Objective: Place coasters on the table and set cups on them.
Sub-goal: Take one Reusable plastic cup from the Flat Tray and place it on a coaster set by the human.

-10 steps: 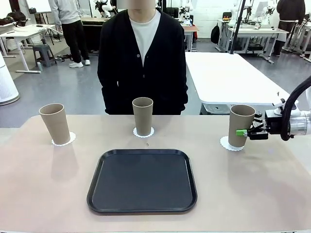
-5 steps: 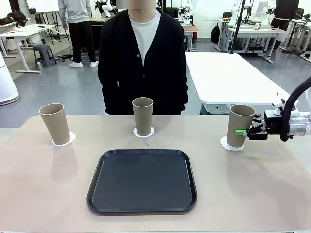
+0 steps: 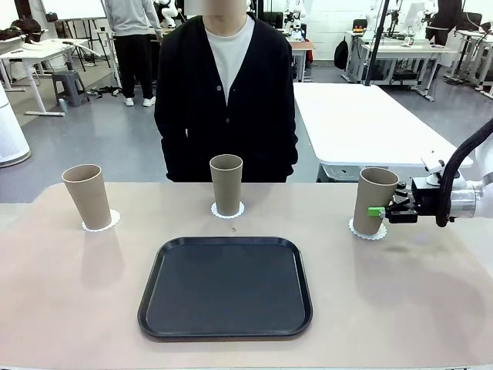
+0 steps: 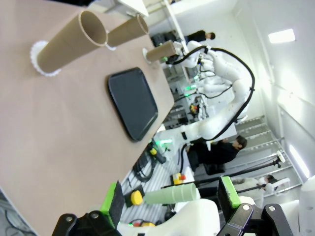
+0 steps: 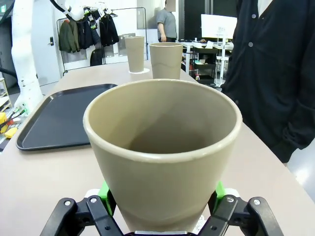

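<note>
At the table's point(image 3: 431, 308) right end, our right gripper point(image 3: 383, 209) has its green pads on either side of the 3rd cup point(image 3: 372, 200), low on the body, and in the right wrist view the cup point(image 5: 162, 152) sits squarely between the jaws with the pads against its wall, so we read this as a clamp on the cup. The cup leans a little toward the middle, its base over the right coaster point(image 3: 367, 229) but seemingly not flat on it. The other 2 cups, left point(image 3: 88, 196) and middle point(image 3: 226, 183), already stand on their coasters point(image 3: 100, 223) point(image 3: 228, 210) beyond the black tray point(image 3: 225, 287). To finish well, we judge that we should bring the cup upright, centre its base inside the lacy rim, lower until it bears evenly, then part the jaws slowly and draw straight back so neither pad drags the cup or the light paper. Our left gripper point(image 4: 172, 199) hangs away from the work with its jaws spread wide and nothing between them.
</note>
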{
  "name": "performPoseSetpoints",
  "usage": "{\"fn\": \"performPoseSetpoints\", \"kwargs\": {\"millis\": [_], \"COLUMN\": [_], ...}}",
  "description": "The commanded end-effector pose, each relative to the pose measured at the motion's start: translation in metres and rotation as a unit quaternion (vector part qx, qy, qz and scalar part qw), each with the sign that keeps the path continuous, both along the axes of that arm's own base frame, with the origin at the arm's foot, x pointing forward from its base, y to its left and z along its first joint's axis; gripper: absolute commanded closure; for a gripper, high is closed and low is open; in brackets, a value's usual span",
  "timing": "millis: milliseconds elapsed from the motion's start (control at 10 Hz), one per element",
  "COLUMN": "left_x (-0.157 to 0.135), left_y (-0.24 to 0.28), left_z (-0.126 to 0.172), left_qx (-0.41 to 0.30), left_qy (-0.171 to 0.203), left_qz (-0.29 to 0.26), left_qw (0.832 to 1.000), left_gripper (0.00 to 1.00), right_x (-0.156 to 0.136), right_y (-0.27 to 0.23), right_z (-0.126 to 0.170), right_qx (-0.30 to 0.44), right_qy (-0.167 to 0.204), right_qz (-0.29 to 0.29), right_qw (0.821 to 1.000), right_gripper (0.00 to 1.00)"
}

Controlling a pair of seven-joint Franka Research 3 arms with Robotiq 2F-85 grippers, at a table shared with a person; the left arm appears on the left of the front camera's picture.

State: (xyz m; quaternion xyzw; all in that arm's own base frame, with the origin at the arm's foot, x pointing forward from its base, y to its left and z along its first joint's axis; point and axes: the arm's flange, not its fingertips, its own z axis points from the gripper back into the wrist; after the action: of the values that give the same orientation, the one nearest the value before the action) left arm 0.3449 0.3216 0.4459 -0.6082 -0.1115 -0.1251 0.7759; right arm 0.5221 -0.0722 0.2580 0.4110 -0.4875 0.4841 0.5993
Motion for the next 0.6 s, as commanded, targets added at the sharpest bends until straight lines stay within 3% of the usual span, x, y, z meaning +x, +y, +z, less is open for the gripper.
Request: {"fn": "performPoseSetpoints", "kwargs": {"millis": [0,500], "left_x": [-0.0007,-0.0007], "left_y": [0.0006,0.0006], "left_z": [0.0018,0.0018], "left_qx": [0.001,0.001], "left_qy": [-0.001,-0.001], "left_qz": [0.003,0.003], "left_qw": [1.0,1.0], "left_gripper": [0.0,0.0], "right_x": [0.0058,0.0059], "right_y": [-0.0001,-0.0072], "right_z": [0.0022,-0.0047], "right_qx": [0.01,0.015], "right_qy": [0.002,0.006], "right_qz": [-0.004,-0.006], "right_qw": [1.0,1.0], "right_gripper": [0.15,0.15]}}
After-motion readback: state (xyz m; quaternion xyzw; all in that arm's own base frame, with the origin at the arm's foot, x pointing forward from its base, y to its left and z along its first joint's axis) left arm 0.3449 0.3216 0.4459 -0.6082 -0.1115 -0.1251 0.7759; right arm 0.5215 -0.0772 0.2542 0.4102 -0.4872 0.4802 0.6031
